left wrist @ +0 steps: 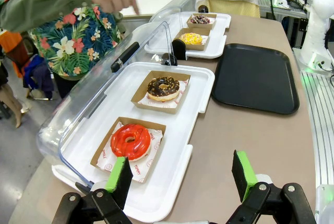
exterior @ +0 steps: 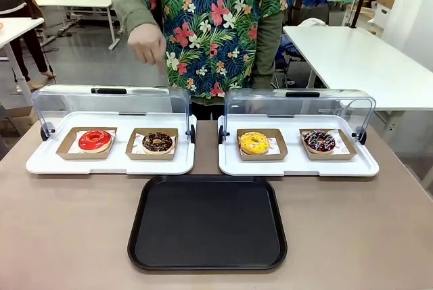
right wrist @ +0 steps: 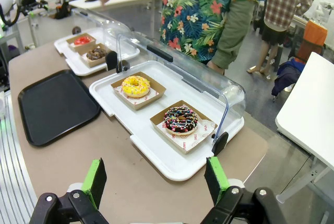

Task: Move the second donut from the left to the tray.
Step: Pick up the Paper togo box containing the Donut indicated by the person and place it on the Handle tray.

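chocolate donut (exterior: 158, 142) in holder (exterior: 152, 157), left claw (left wrist: 181, 162) open

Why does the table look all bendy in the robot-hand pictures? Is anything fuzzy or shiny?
Left wrist view: the wide lens bends the table edge and the tray. Right wrist view: same bending; light glints on the clear lid. Front view: straight lines, but the person's hand looks slightly blurred.
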`<state>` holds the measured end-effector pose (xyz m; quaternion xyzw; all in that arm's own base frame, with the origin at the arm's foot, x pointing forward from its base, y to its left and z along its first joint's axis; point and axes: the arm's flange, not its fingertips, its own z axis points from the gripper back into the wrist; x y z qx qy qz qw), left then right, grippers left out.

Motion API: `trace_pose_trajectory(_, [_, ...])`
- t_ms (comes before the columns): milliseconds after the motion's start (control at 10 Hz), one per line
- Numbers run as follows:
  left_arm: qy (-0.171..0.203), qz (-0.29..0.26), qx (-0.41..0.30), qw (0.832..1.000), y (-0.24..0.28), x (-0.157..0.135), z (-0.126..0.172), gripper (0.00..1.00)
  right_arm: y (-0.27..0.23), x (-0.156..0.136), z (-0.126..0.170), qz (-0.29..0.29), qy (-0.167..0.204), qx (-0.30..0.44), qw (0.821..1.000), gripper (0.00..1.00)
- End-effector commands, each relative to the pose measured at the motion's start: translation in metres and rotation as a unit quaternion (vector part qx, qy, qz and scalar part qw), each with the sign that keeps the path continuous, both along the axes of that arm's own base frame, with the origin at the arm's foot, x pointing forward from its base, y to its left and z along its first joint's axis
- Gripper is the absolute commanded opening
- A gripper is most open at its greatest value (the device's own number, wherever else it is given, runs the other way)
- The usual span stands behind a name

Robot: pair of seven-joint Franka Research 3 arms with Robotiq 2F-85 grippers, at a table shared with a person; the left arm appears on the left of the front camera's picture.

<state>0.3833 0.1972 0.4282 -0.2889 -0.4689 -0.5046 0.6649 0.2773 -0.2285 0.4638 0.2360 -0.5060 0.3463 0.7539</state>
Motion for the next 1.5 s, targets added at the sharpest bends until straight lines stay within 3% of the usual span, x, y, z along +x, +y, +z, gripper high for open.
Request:
trace_pose_trajectory(0, [0.006,0.001,0.004,1.0,-0.0005,-0.0011,0.0029,1.0,-0.0015,0.0036,0.0019,0.001,-0.019,0.002,1.0,1.0])
trace_pose_trajectory(1400, [0.0,0.0,0.0,1.0,0.0,0.0,0.0,1.0,-0.0015,0.0036,0.0019,0.001,-0.019,0.002,1.0,1.0])
